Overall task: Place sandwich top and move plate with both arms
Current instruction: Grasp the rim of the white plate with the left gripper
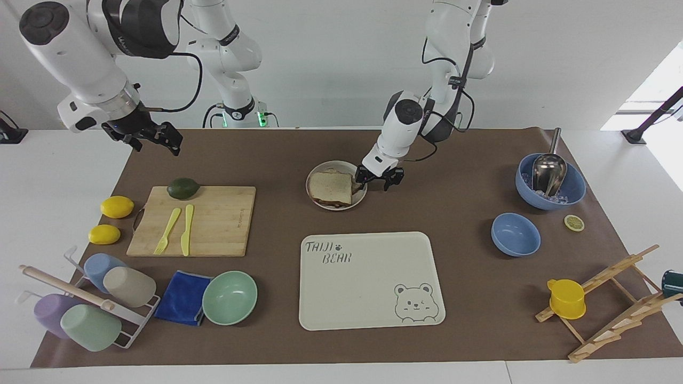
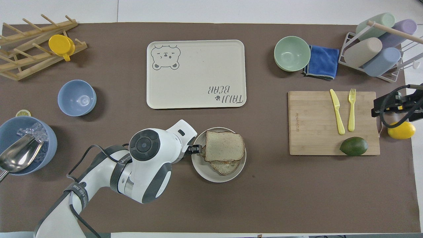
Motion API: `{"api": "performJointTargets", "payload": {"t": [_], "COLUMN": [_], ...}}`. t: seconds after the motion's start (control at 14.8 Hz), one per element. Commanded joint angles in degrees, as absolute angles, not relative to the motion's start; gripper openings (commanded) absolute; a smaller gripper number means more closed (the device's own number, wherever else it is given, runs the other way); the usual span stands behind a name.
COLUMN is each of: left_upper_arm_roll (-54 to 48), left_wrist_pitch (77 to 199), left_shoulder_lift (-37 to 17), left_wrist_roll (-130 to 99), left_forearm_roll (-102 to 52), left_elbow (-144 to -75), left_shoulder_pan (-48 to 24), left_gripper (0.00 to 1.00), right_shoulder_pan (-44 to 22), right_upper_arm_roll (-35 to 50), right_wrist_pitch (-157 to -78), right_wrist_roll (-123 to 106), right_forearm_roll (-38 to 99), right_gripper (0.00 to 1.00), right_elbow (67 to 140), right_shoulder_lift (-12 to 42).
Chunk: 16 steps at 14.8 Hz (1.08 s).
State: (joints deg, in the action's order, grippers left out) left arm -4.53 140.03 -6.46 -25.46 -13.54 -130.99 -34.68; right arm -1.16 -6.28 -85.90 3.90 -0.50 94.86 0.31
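Note:
The plate sits mid-table and holds a stacked sandwich. The sandwich top lies flat on it, over another slice that pokes out beneath. In the overhead view the sandwich top covers most of the plate. My left gripper is open and low at the plate's rim, on the side toward the left arm's end. One finger is over the rim and one is outside it. It also shows in the overhead view. My right gripper is open, raised over the mat's corner by the cutting board, and empty.
A bear-printed tray lies farther from the robots than the plate. A cutting board holds an avocado, fork and knife, with two lemons beside it. A mint bowl, a blue cloth, a cup rack, two blue bowls and a wooden rack are also on the mat.

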Motion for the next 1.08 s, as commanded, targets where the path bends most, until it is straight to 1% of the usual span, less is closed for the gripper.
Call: {"api": "performJointTargets", "payload": {"t": [0.0, 0.07, 0.13, 0.34, 0.54, 0.67, 0.74, 0.81, 1.01], "left_upper_arm_roll": [-3.78, -3.78, -3.78, -3.78, -3.87, -3.87, -3.87, -3.87, -3.87], "left_wrist_pitch": [140.98, 140.98, 140.89, 140.98, 140.98, 140.98, 140.98, 140.98, 140.8], "left_shoulder_lift": [-4.66, -4.66, -4.66, -4.66, -4.66, -4.66, -4.75, -4.66, -4.75], "left_wrist_roll": [-25.93, -25.93, -25.93, -25.84, -25.84, -25.84, -25.84, -25.75, -25.66], "left_forearm_roll": [-15.29, -15.99, -16.17, -16.35, -16.35, -16.7, -17.31, -17.66, -17.67], "left_elbow": [-132.89, -132.89, -132.89, -132.89, -132.89, -132.89, -132.89, -132.89, -132.63], "left_shoulder_pan": [-36.65, -36.65, -36.74, -36.74, -36.74, -36.74, -36.74, -36.74, -36.48], "left_gripper": [0.68, 0.64, 0.62, 0.49, 0.29, 0.12, 0.02, 0.0, 0.0], "right_shoulder_pan": [-0.88, -0.88, -0.88, -0.88, -0.88, -0.88, -0.88, -0.88, -0.88], "right_upper_arm_roll": [-6.15, -6.15, -6.15, -6.15, -6.15, -6.15, -6.15, -6.15, -6.15], "right_wrist_pitch": [-86.57, -86.57, -86.57, -86.57, -86.57, -86.57, -86.57, -86.57, -86.57], "right_wrist_roll": [3.6, 3.6, 3.6, 3.6, 3.6, 3.6, 3.6, 3.6, 3.6], "right_forearm_roll": [0.53, 0.61, 0.62, 0.62, 0.62, 0.62, 0.62, 0.62, 0.62], "right_gripper": [1.0, 1.0, 1.0, 1.0, 1.0, 1.0, 1.0, 1.0, 1.0], "right_elbow": [95.71, 95.71, 95.71, 95.71, 95.71, 95.71, 95.71, 95.71, 95.71], "right_shoulder_lift": [-0.7, -0.7, -0.79, -0.79, -0.7, -0.7, -0.79, -0.79, -0.7]}}
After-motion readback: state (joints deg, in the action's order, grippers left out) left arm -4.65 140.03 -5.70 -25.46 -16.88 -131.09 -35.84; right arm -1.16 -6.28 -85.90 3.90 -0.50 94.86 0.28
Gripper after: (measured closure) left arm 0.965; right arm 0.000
